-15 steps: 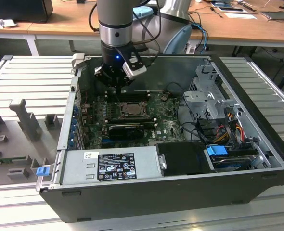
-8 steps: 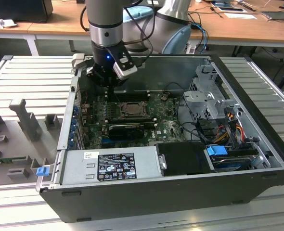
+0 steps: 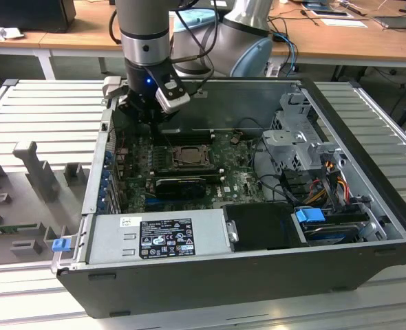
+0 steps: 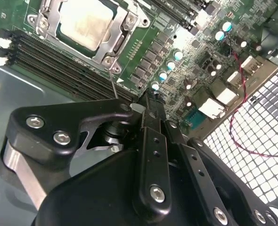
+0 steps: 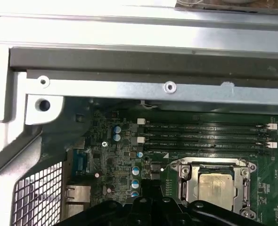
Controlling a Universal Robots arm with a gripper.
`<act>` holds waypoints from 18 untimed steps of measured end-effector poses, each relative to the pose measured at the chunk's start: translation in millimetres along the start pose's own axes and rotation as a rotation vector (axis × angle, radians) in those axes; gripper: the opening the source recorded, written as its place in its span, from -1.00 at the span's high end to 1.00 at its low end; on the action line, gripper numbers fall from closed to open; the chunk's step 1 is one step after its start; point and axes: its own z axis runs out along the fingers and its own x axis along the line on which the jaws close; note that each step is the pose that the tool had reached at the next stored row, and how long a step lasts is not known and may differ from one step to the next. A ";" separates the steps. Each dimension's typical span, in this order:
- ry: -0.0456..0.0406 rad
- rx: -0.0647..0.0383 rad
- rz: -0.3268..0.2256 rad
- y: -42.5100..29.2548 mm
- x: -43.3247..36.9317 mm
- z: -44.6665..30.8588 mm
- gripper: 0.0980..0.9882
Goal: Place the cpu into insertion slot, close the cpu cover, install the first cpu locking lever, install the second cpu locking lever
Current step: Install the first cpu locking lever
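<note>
Two steps done, as I read it: the cpu [image 4: 85, 21] lies flat in the insertion slot [image 3: 186, 155], and the cpu cover [image 4: 121, 40] is down around it.
Left to do: the levers, it seems. One thin locking lever [image 4: 113, 84] stands up off the socket's corner, unlatched.
Position of gripper [image 4: 140, 104]: low over the board, just beside that lever's free end.
State of fingers [image 4: 151, 120]: tips drawn together; they do not pinch the lever.
Second wrist view: gives the lever rod and fingertips up close.
First wrist view: gives the RAM slots [image 5: 205, 134] beside the socket.
Exterior view: gives the open computer case [image 3: 258, 275], with the arm toward the exterior view's left of the socket.
</note>
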 end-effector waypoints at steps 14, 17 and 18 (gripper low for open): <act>0.0000 0.001 0.000 20.8 -12.9 1.8 0.98; 0.0002 0.002 0.000 20.3 -15.2 2.8 0.98; 0.0001 0.001 0.000 19.9 -15.4 3.0 0.98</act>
